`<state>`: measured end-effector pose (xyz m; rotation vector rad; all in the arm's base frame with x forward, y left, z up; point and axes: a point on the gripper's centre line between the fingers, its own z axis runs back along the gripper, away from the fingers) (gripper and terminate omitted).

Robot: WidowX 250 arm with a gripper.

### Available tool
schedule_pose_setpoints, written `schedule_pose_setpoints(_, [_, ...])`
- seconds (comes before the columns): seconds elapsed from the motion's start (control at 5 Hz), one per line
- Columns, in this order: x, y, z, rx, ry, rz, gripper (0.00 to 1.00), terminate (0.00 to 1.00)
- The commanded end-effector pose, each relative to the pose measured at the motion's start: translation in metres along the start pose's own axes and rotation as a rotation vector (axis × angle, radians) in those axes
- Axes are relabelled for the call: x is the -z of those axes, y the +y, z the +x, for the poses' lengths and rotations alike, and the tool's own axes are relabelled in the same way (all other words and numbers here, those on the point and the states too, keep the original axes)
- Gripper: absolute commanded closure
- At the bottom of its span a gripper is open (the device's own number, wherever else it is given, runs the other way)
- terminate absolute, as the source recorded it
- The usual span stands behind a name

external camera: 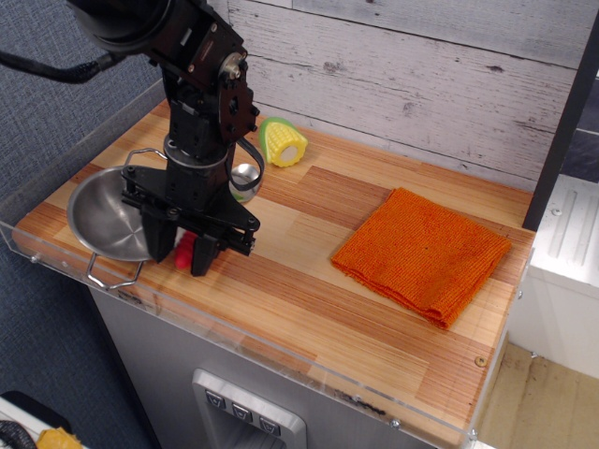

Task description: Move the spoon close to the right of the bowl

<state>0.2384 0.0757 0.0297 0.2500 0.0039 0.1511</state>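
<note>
Gripper (184,258) pinching spoon (187,251) by red handle, scoop sticking up behind arm. Spoon resting on desk just right of bowl (105,208). Placing step underway; next: spreading jaws, avoiding nudging bowl.

A black robot arm reaches down over the left part of a wooden desk (309,309). Its gripper (183,256) points downward with its jaws closed around the red handle of the spoon (185,250); the spoon's shiny silver head shows behind the arm. Just left of the gripper sits the bowl (105,214), a round steel bowl with wire loop handles. A yellow-green toy corn (282,142) lies near the back wall. An orange cloth (421,253) lies flat on the right side, well apart from the arm.
</note>
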Motion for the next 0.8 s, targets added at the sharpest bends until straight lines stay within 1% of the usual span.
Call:
schedule_pose_setpoints(0.0, [-0.017,-0.005,-0.001,-0.023,-0.017,0.032,0.0,0.0])
schedule_pose_setpoints(0.2, [-0.019,-0.008,-0.001,-0.023,-0.018,0.037,0.0,0.0])
schedule_pose_setpoints(0.4, [-0.028,-0.006,0.001,-0.03,-0.037,0.035,0.0,0.0])
schedule_pose_setpoints(0.6, [-0.054,-0.001,0.006,-0.035,-0.105,0.035,0.0,1.0])
